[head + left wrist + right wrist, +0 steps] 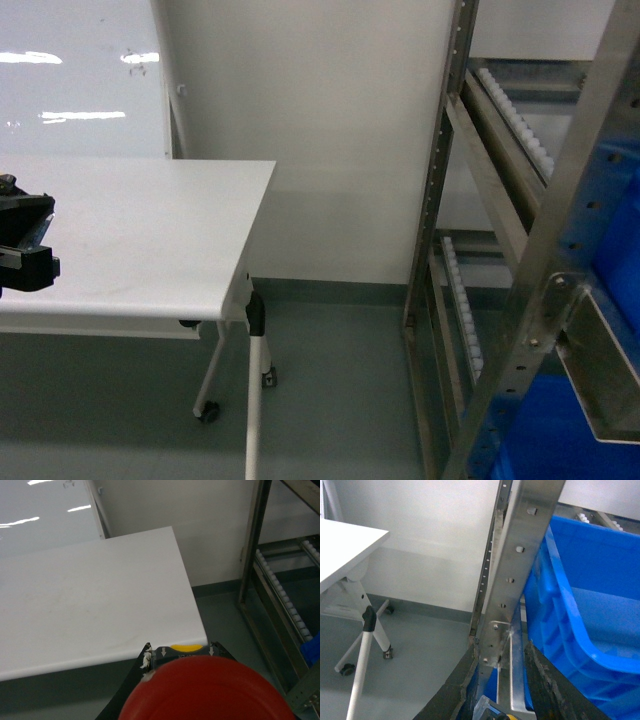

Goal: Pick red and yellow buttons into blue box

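The red button's round cap [207,690] fills the bottom of the left wrist view. My left gripper [181,650] is shut on the button, whose dark base with arrows and a yellow patch shows between the fingertips. In the head view that gripper [38,240] hangs at the far left over the white table [150,230]. My right gripper [502,652] points at a steel rack post [520,565] beside the blue box [590,605]. Only a clear corner and a yellow sliver of the yellow button [509,717] show deep between its fingers. The head view shows blue plastic [565,430] behind the rack.
A steel flow rack [500,200] with white roller tracks [462,310] stands at the right. The table has a rounded corner and wheeled legs [255,400] over a grey-green floor. A white wall [330,120] runs behind.
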